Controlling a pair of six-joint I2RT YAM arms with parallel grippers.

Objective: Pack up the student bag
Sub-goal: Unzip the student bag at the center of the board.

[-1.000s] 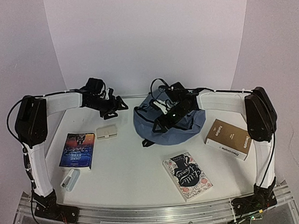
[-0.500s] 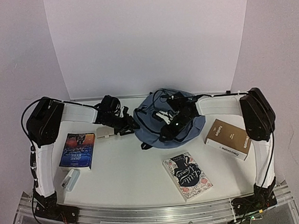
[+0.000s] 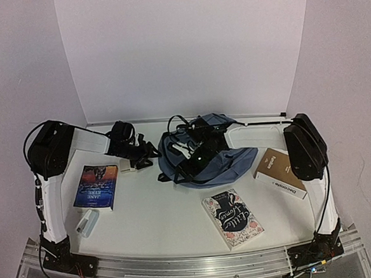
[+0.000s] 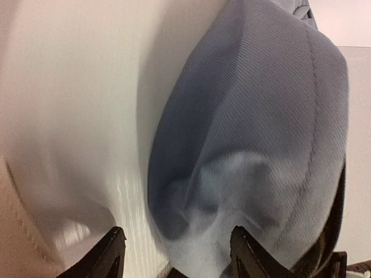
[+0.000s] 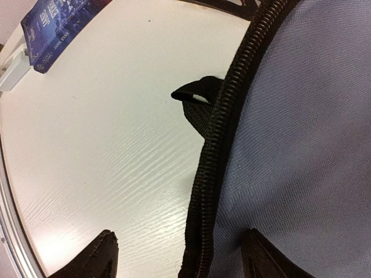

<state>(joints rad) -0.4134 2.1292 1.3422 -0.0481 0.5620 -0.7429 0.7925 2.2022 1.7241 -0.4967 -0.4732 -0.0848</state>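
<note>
One student bag, slate-blue fabric with black straps, is laid crumpled at the middle of the far half of the white table.

Two arms are brought in on it from either side. The left gripper is held low at the bag's left end. In the left wrist view its fingertips are seen well apart, a rounded fold of the blue fabric is seen ahead of them, and bare table shows beside one fingertip. The jaws are parted and nothing is clamped.

The right gripper is set over the bag's near left part. In the right wrist view its fingertips are likewise spread. The black zipper is seen running down between them, with table on one side and blue fabric on the other. This claw is also parted, and no grip is shown. A black strap loop is seen sticking out beside the zipper.

Five further items are listed on the table:
- a blue book, at the left, apart from the bag;
- a small beige item, just beside the left gripper and partly hidden by it;
- a small white object, near the front left;
- a flowered book, in front of the bag;
- a brown box-like book, at the right, just beside the bag.
</note>
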